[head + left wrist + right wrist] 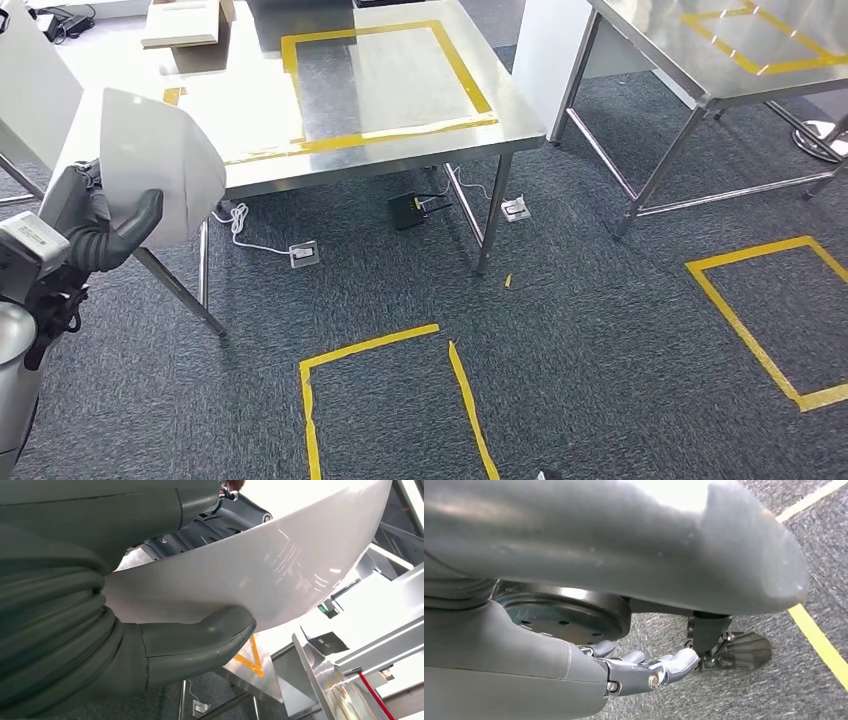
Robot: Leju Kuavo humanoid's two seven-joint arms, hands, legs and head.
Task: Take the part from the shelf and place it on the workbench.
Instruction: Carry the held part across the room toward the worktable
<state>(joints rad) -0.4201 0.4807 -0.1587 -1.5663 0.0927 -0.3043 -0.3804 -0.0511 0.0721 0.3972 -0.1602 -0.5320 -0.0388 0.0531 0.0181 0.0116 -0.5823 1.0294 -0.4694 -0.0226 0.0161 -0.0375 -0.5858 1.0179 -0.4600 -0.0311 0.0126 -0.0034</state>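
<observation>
Our left hand point(95, 225) pinches the white part point(160, 165), thumb on its face, at the near left beside the steel workbench point(260, 120). Our right hand point(644, 672) hangs over grey carpet point(600, 330), fingers apart, probably holding nothing.

A thick grey thumb and ribbed grey cover are seen on the left hand point(95, 225), with a silver forearm and black cabling behind it. Silver-tipped dark fingers with small screws are seen on the right hand point(644, 672).
</observation>
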